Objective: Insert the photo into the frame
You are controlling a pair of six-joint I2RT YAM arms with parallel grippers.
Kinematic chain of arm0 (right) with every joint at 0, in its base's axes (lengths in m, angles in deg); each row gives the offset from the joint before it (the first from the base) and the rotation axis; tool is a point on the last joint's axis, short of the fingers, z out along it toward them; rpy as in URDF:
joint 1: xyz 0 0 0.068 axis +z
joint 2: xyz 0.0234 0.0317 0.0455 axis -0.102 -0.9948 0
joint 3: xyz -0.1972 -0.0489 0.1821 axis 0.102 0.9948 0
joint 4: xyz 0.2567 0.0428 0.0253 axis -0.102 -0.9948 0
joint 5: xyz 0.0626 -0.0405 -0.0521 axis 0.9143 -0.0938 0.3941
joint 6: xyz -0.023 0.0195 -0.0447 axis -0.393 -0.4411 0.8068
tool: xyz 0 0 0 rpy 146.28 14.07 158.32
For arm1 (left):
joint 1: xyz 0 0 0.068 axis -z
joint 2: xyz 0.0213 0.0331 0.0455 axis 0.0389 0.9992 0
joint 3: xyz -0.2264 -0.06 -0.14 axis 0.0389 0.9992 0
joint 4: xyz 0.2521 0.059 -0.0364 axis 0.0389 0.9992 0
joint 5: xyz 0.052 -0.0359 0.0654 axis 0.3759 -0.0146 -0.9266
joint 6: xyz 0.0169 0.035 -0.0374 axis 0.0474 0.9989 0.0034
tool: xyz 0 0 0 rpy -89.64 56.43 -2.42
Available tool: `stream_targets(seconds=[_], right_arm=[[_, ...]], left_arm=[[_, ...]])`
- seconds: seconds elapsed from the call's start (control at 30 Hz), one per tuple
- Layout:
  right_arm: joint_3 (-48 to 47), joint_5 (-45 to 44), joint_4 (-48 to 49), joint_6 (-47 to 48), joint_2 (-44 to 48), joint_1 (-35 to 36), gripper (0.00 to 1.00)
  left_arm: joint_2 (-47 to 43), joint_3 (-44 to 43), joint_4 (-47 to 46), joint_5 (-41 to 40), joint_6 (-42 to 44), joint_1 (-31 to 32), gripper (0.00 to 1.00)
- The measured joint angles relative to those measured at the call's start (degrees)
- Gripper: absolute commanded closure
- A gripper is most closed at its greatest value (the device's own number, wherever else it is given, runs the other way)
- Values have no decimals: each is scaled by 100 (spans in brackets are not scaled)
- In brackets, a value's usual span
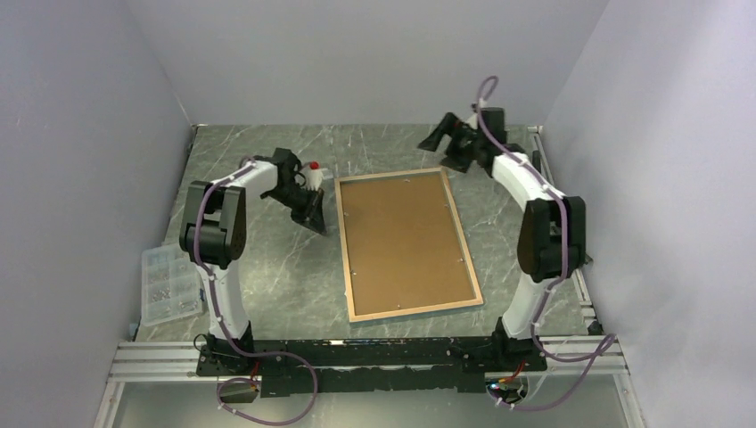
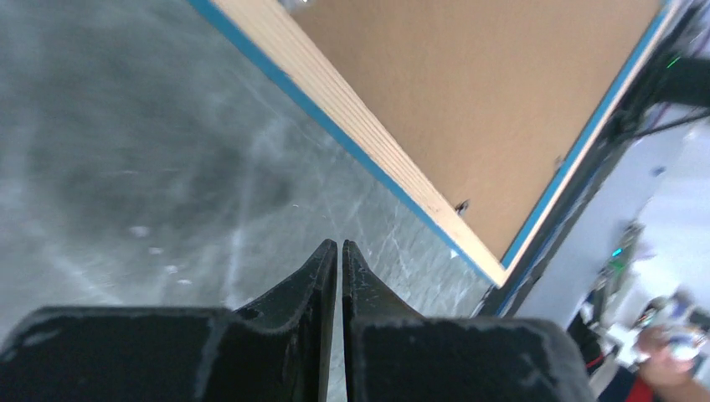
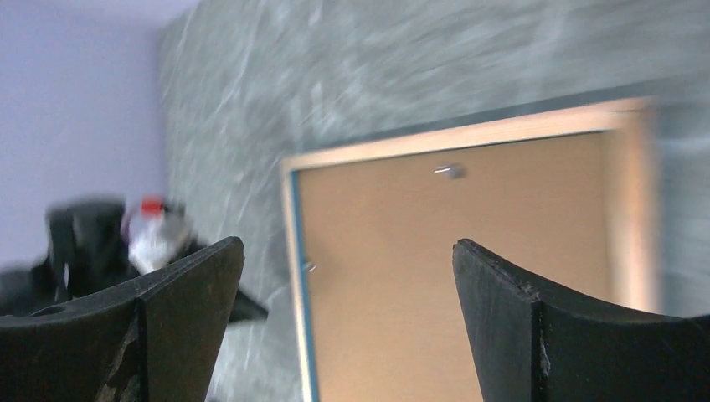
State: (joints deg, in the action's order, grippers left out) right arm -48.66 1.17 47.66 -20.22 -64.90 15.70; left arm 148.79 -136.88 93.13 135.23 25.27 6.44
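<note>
Claw states, both arms. My left claw [image 2: 339, 244] is closed, its two fingers pressed together with nothing between them. It hangs low over the marbled tabletop [image 1: 267, 276], just beside the left long side of the frame [image 2: 364, 130] and apart from it. My right claw [image 3: 347, 244] is spread wide and holds nothing. It is raised near the far right corner of the tabletop, beyond the frame's far short side.

The frame lies flat and face down at the middle of the tabletop, turned slightly askew. Its pale wood back is uppermost and its blue rim shows along the outer edge. A brown backing panel [image 1: 406, 241] fills its opening, with small metal clips [image 3: 450, 171] along the inner edge. I cannot tell whether the photo lies beneath the panel. A clear plastic box [image 1: 169, 283] rests at the left edge, toward the near corner.
</note>
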Motion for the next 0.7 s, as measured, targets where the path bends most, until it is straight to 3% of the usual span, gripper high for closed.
stream_targets(seconds=[0.13, 0.3, 0.53, 0.7], right_arm=[[382, -949, -260, 7, 433, -691, 0], [894, -1705, -629, 28, 339, -931, 0], [868, -1670, -763, 59, -413, -861, 0], [350, -1416, -758, 83, -769, -557, 0]], left_arm=[[-256, 520, -136, -651, 356, 592, 87], [-525, 997, -280, -1204, 682, 1082, 87], [-872, 1368, -455, -1665, 953, 1331, 88], [-905, 1379, -518, -1768, 1043, 1628, 88]])
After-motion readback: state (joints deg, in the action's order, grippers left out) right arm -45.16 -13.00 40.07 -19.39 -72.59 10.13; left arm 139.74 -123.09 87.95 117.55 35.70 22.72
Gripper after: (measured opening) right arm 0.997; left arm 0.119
